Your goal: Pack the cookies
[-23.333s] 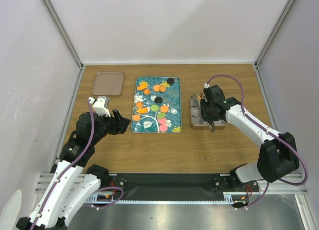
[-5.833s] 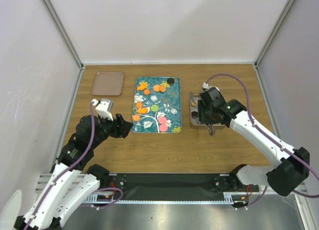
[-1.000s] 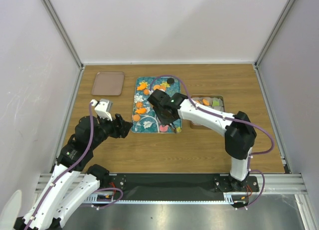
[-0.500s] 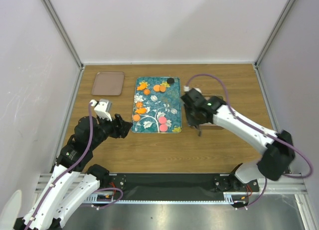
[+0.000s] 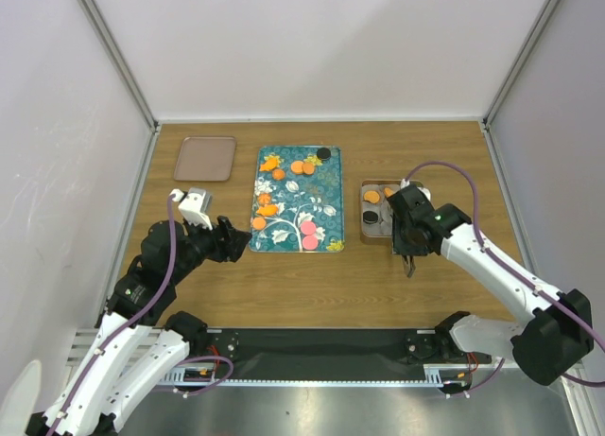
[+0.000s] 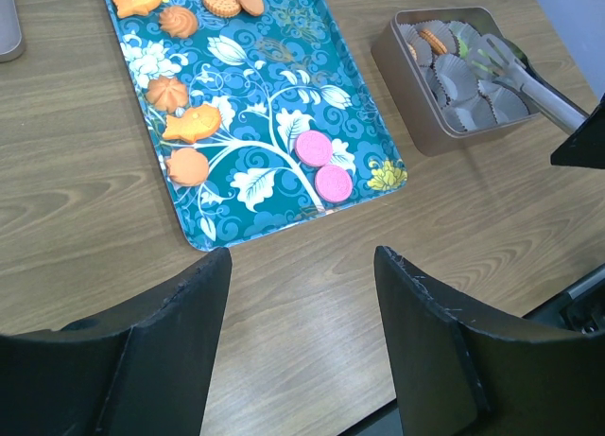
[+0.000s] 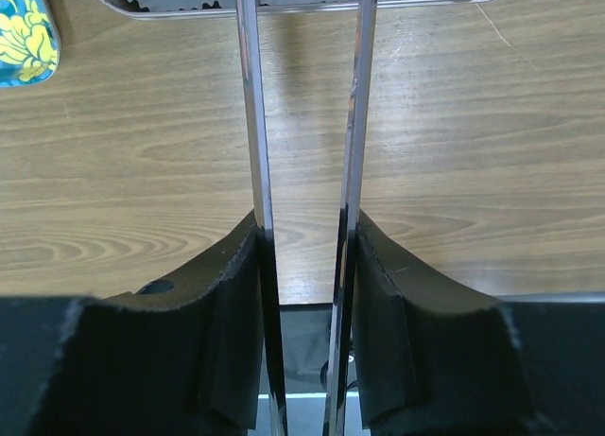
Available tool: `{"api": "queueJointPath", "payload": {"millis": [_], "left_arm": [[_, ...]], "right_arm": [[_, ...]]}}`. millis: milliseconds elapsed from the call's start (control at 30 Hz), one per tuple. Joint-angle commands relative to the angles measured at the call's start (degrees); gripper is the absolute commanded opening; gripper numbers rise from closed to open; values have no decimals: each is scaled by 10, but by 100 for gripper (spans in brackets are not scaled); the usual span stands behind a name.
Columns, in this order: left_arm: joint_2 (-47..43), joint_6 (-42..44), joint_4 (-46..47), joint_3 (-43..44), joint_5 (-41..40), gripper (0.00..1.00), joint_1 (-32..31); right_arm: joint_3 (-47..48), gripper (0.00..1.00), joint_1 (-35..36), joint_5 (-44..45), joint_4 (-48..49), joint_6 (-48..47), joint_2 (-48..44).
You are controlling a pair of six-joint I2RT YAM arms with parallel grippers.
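The cookies lie on a teal floral tray (image 5: 321,185): two pink ones (image 5: 308,235), several orange ones (image 5: 302,166) and a black one (image 5: 323,153). They also show in the left wrist view, pink (image 6: 322,165) and orange (image 6: 187,166). A metal tin (image 5: 364,235) with paper cups holds two orange cookies (image 5: 372,197) and a black one (image 5: 371,217). My right gripper (image 5: 405,230) is shut on metal tongs (image 7: 249,95), whose tips reach over the tin (image 6: 406,124). I cannot tell whether the tongs hold anything. My left gripper (image 5: 236,239) is open and empty, over the table near the tray's near left corner.
A flat brown lid (image 5: 205,158) lies at the back left of the table. The tin (image 7: 284,6) stands just right of the tray. Grey walls close in the table on three sides.
My right arm has swung from over the tray rightwards to the tin with the tongs. The green cookie seen on the tray earlier is gone from it. The left arm has not moved.
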Motion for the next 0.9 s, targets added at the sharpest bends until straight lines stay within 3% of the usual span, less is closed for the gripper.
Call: {"api": "queueJointPath", "payload": {"millis": [0,867], "left_arm": [[-3,4,14,1,5,68,-7],[-7,4,14,1,3,69,-7]], "right_arm": [[-6,39,-6,-4,23,10,1],[-7,47,-23,-17,45,-11,27]]}}
